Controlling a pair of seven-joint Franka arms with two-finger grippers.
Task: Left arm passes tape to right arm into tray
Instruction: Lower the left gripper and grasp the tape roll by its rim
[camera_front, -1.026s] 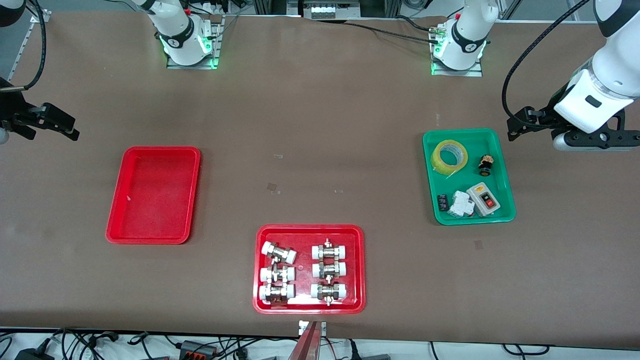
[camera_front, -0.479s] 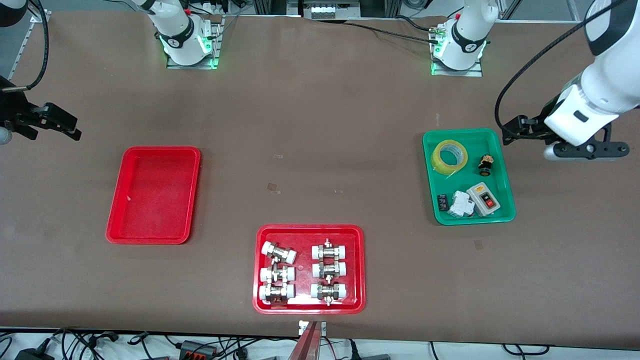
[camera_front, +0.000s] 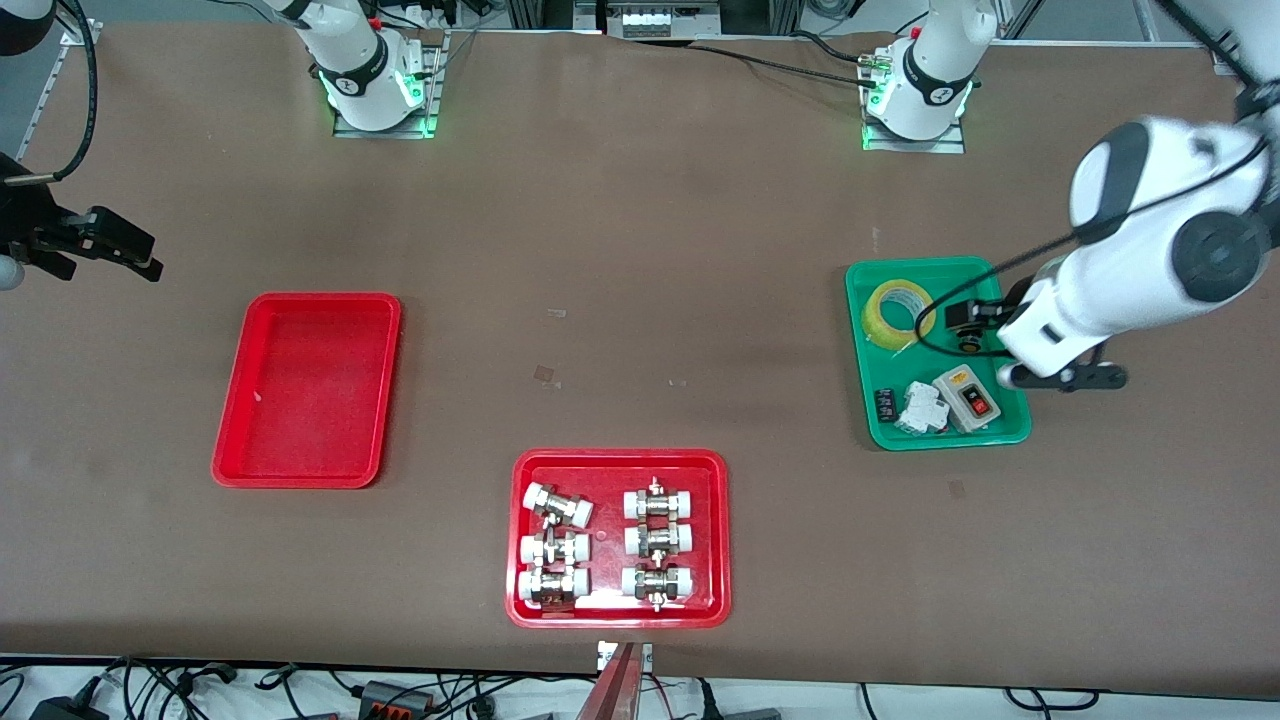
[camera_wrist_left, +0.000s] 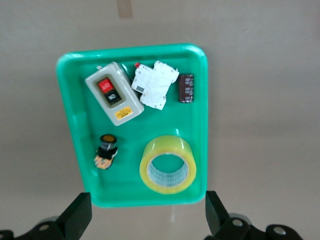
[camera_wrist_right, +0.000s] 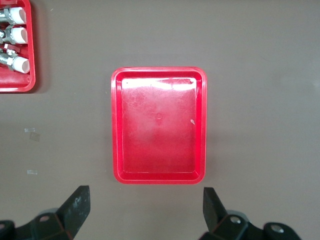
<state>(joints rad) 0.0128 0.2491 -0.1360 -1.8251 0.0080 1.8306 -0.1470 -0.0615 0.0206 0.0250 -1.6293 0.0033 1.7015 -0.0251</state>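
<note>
Below left claw (camera_wrist_left: 145, 220), fingers apart, tape (camera_wrist_left: 168, 164) lies in green tray (camera_wrist_left: 200, 120), untouched.

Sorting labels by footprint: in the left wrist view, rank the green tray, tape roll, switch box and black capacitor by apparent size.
1. green tray
2. tape, switch box: they look about alike, so no ranking between them
3. black capacitor

Robotics lab or test bench: two white arm bases (camera_front: 375, 85) bolted to plates with green status lights on a brown-covered counter (camera_front: 640, 250), aluminium framing along its edge, loose cables and power adapters (camera_front: 390, 695) below, sorting trays with metal fittings (camera_front: 610, 545) and electrical parts.
</note>
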